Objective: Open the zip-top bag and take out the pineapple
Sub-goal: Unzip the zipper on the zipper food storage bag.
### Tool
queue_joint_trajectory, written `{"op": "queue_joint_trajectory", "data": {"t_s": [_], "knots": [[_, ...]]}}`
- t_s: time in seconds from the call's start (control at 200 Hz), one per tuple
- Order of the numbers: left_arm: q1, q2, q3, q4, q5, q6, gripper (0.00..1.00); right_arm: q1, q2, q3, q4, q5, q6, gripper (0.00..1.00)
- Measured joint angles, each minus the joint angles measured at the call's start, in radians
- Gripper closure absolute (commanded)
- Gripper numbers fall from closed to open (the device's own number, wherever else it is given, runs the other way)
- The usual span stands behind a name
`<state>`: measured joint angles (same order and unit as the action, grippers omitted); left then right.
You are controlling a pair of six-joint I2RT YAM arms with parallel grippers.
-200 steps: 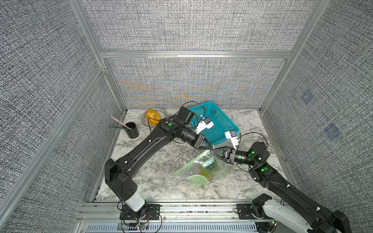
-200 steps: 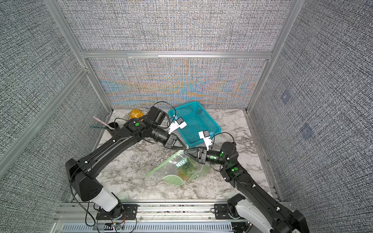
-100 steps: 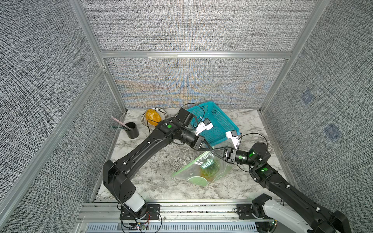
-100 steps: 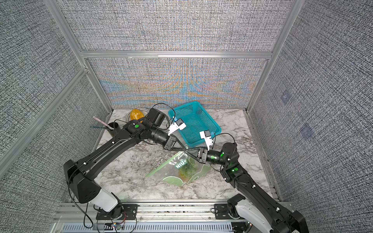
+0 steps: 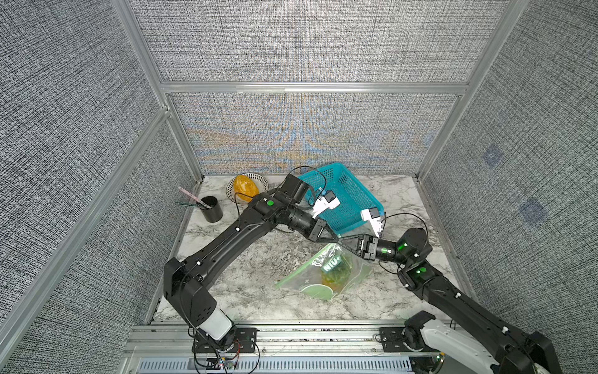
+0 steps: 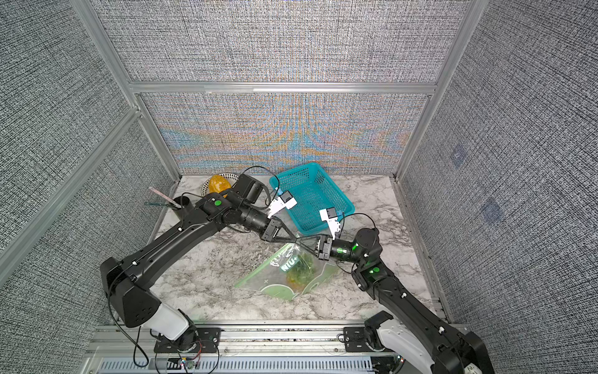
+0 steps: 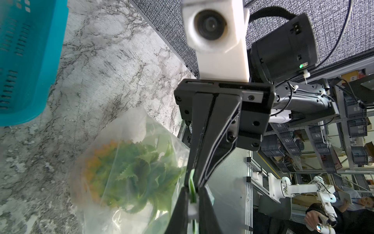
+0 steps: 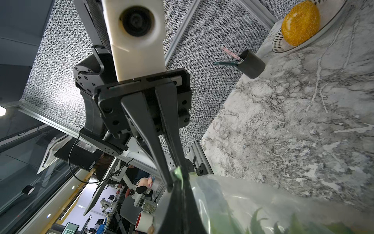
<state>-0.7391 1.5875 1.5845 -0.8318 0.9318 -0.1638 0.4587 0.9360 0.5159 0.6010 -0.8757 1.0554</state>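
- Pincers of both arms meet tip to tip just in front of the teal plastic mesh basket (image 5: 356,194), above the grey-veined marble bench (image 5: 252,259).
- The left pincer (image 5: 337,240) is pressed together on the green zip strip (image 7: 191,180) of the clear, crinkly plastic zip-top bag (image 5: 307,278). Its wrist view shows the strip nipped between its black fingers.
- The right pincer (image 5: 345,242) reaches in from the opposite side and is clamped tight on the same top edge, with a scrap of green showing at its tips in its own wrist view.
- The zip-top bag hangs from that pinched edge. Its lower part rests on the bench in front of the basket, with the white NIU lettering facing up.
- The small, bumpy orange-yellow pineapple (image 5: 331,275) with a green spiky crown lies inside the bag, leaves toward the pinched end.
- I cannot tell whether the zip is parted.
- Left of the basket in both top views stands a white patterned bowl (image 5: 262,183) holding a grainy orange oval thing (image 5: 246,187).
- Farther left of the basket is a black cup (image 5: 212,210) of sticks.
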Motion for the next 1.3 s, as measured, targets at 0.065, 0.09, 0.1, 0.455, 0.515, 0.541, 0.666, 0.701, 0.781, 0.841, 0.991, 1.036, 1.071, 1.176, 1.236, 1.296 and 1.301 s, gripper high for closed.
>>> {"op": "queue_joint_trajectory", "data": {"t_s": [0.065, 0.09, 0.1, 0.455, 0.515, 0.541, 0.666, 0.701, 0.781, 0.841, 0.991, 1.036, 1.071, 1.176, 1.236, 1.296, 1.301], "knots": [[0.000, 0.000, 0.000, 0.000, -0.004, 0.002, 0.90, 0.000, 0.003, 0.001, 0.000, -0.003, 0.000, 1.00], [0.000, -0.001, -0.002, 0.000, -0.004, 0.003, 0.89, 0.000, 0.002, 0.001, -0.002, -0.003, 0.000, 1.00], [0.000, -0.002, -0.004, 0.001, -0.004, 0.003, 0.89, 0.000, 0.002, 0.001, -0.003, -0.002, 0.000, 1.00], [-0.002, -0.050, -0.061, 0.014, -0.006, 0.014, 0.86, -0.001, -0.036, -0.009, -0.014, 0.053, 0.001, 1.00], [-0.002, -0.054, -0.068, 0.009, -0.006, 0.014, 0.86, -0.002, -0.038, -0.012, -0.011, 0.067, 0.004, 1.00], [-0.002, -0.055, -0.070, 0.006, -0.006, 0.014, 0.86, -0.002, -0.039, -0.012, -0.009, 0.073, 0.004, 1.00], [-0.003, -0.064, -0.085, -0.002, -0.006, 0.014, 0.86, -0.004, -0.042, -0.012, -0.003, 0.094, 0.004, 1.00], [-0.003, -0.067, -0.089, -0.005, -0.006, 0.014, 0.86, -0.005, -0.045, -0.012, -0.005, 0.098, 0.004, 1.00], [-0.003, -0.076, -0.097, -0.008, -0.006, 0.015, 0.86, -0.011, -0.057, -0.012, -0.011, 0.110, 0.004, 1.00], [-0.004, -0.083, -0.100, -0.013, -0.006, 0.018, 0.86, -0.019, -0.069, -0.012, -0.015, 0.118, 0.003, 1.00], [-0.004, -0.092, -0.103, -0.027, -0.009, 0.025, 0.86, -0.042, -0.095, -0.022, -0.019, 0.142, 0.003, 1.00], [-0.003, -0.093, -0.105, -0.033, -0.010, 0.025, 0.86, -0.048, -0.099, -0.025, -0.023, 0.146, 0.003, 1.00], [-0.003, -0.094, -0.108, -0.035, -0.010, 0.026, 0.86, -0.054, -0.102, -0.026, -0.024, 0.149, 0.003, 1.00], [-0.003, -0.102, -0.113, -0.045, -0.013, 0.030, 0.86, -0.069, -0.112, -0.026, -0.029, 0.162, 0.003, 1.00], [-0.003, -0.111, -0.121, -0.051, -0.016, 0.033, 0.86, -0.080, -0.118, -0.026, -0.033, 0.166, 0.002, 1.00], [-0.003, -0.121, -0.131, -0.061, -0.017, 0.035, 0.86, -0.089, -0.123, -0.026, -0.039, 0.172, -0.001, 1.00], [-0.003, -0.122, -0.133, -0.063, -0.017, 0.036, 0.86, -0.090, -0.124, -0.026, -0.040, 0.173, -0.001, 1.00]]}}
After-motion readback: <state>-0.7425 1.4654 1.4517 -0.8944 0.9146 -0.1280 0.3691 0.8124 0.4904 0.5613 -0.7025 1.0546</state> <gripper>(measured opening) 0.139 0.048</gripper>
